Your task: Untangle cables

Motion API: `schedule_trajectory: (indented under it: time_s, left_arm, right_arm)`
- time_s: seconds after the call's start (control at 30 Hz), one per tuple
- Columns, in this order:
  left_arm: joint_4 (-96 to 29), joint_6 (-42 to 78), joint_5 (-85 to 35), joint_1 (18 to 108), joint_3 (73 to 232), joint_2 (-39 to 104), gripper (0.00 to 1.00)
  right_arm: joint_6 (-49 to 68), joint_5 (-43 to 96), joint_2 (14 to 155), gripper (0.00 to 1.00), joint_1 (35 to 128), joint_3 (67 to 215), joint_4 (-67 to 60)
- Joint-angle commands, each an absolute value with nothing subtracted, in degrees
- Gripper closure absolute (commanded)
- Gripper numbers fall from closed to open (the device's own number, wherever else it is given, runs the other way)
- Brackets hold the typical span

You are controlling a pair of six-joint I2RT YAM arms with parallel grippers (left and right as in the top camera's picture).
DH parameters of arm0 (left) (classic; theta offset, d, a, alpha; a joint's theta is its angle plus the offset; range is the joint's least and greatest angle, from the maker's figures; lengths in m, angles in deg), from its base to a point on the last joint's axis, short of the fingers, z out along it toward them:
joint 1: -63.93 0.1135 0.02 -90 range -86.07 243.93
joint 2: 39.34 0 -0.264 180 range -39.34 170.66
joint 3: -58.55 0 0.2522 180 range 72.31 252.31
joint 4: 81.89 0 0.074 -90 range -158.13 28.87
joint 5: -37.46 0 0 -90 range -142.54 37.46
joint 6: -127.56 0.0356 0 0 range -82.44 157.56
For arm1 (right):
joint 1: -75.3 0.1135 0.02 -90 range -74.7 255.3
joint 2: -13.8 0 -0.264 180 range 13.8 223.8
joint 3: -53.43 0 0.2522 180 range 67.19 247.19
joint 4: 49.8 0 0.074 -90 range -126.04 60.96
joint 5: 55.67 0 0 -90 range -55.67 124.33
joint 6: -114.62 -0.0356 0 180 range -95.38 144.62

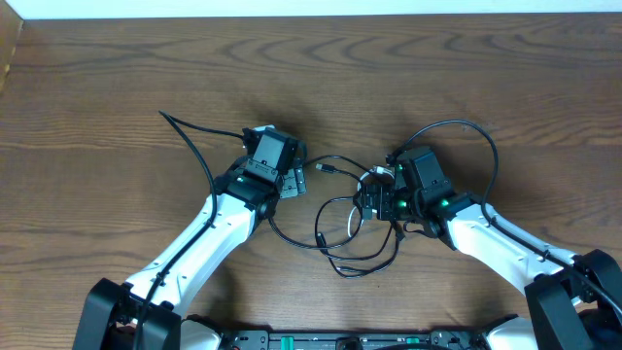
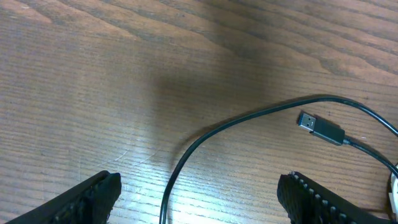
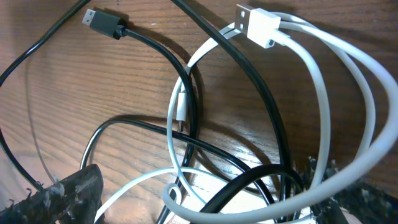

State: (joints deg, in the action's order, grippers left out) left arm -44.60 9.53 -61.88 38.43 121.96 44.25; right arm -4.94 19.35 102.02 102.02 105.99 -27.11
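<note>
The cables (image 1: 350, 228) lie tangled on the wooden table between my two arms. My left gripper (image 1: 293, 182) is open well above the table. In the left wrist view one black cable (image 2: 186, 155) runs between the open fingers (image 2: 93, 194) untouched, and a black plug (image 2: 320, 128) lies ahead on the right. My right gripper (image 1: 373, 197) is open over the knot. In the right wrist view the white cable (image 3: 317, 93) with its white plug (image 3: 258, 25) loops through black cables (image 3: 261, 99) between the fingers (image 3: 65, 194). A black plug (image 3: 102, 23) lies at upper left.
A thin black line (image 1: 190, 141) trails from the far left toward the left arm. Another black loop (image 1: 476, 131) arcs behind the right arm. The table's far edge (image 1: 311, 14) runs along the top.
</note>
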Motion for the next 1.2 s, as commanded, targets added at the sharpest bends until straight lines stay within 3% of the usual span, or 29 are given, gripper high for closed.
schedule_trajectory:
  time_s: [0.0,0.8,0.97,1.0,1.03,1.1,1.13,1.17]
  left_arm:
    - [-44.4,10.1,-62.2,38.7,122.9,44.5,0.14]
    - [-44.6,10.1,-62.2,38.7,122.9,44.5,0.14]
    - [-44.6,10.1,-62.2,38.7,122.9,44.5,0.14]
    - [-44.6,10.1,-62.2,38.7,122.9,44.5,0.18]
    - [-44.6,10.1,-62.2,38.7,122.9,44.5,0.32]
    - [-44.6,10.1,-62.2,38.7,122.9,44.5,0.72]
    - [-44.6,10.1,-62.2,38.7,122.9,44.5,0.92]
    - [-44.6,10.1,-62.2,38.7,122.9,44.5,0.93]
  right_arm:
    - [-5.6,19.2,102.3,0.01,102.5,105.6,-27.3]
    - [-5.6,19.2,102.3,0.01,102.5,105.6,-27.3]
    - [-5.6,18.9,102.3,0.01,102.5,105.6,-34.1]
    - [-5.6,18.6,102.3,0.01,102.5,105.6,-34.4]
    - [-5.5,17.5,102.3,0.01,102.5,105.6,-34.4]
    - [-5.5,17.2,102.3,0.01,102.4,105.6,-34.6]
    - [-5.6,17.2,102.3,0.29,102.3,105.6,-35.0]
    - [-5.6,17.2,102.3,0.75,102.3,105.6,-35.4]
